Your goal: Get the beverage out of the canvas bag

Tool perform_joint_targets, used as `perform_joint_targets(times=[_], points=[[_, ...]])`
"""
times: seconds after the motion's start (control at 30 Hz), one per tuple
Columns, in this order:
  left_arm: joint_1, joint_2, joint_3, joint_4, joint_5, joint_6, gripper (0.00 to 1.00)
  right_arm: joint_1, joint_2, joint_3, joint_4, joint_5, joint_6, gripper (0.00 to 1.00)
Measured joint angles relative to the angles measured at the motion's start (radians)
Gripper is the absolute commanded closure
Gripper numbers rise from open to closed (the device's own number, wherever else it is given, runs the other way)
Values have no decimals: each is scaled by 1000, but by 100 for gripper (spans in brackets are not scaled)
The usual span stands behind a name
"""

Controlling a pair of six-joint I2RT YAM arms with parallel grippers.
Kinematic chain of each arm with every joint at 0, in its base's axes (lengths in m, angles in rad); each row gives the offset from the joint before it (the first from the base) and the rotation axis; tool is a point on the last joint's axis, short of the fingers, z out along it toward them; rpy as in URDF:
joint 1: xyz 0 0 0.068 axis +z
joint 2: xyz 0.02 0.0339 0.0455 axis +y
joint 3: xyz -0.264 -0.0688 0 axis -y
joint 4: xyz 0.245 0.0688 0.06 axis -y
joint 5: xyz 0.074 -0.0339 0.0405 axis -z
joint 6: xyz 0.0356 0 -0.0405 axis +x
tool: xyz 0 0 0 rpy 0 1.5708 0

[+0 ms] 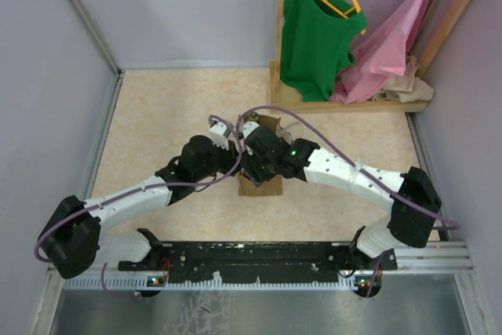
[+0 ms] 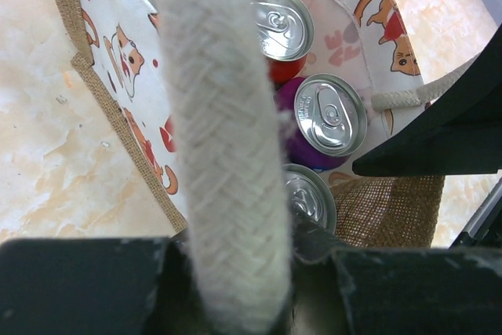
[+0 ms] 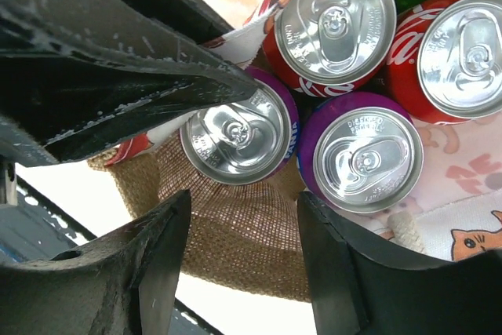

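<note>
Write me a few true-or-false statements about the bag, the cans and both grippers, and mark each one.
1. The canvas bag holds two red cans and two purple cans. True.
2. The left gripper is clamped on a can. False: it is shut on the bag's white rope handle.
3. The right gripper holds a can clear of the bag. False: its jaws are open above one of the purple cans, and every can sits in the bag.
4. A green top hangs on the wooden rack beyond the bag. True.
</note>
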State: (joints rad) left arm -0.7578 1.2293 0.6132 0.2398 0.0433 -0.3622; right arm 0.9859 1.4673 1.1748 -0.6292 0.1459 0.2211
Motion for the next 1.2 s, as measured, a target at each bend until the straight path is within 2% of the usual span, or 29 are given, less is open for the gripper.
perform_joint_targets(times=[0.23,0.7,1.1,1.2], points=[[-3,18,13,0,0,2,78,-2,17,7,3,-39,-56,35],[-2,11,14,-11,-17,0,78,-3,75,19,39,-65,-91,28],[10,-8,12,-38,-45,-9,78,-2,96,19,91,-50,-95,30],[12,-19,5,-40,-56,-10,76,0,101,19,105,-53,-99,26]])
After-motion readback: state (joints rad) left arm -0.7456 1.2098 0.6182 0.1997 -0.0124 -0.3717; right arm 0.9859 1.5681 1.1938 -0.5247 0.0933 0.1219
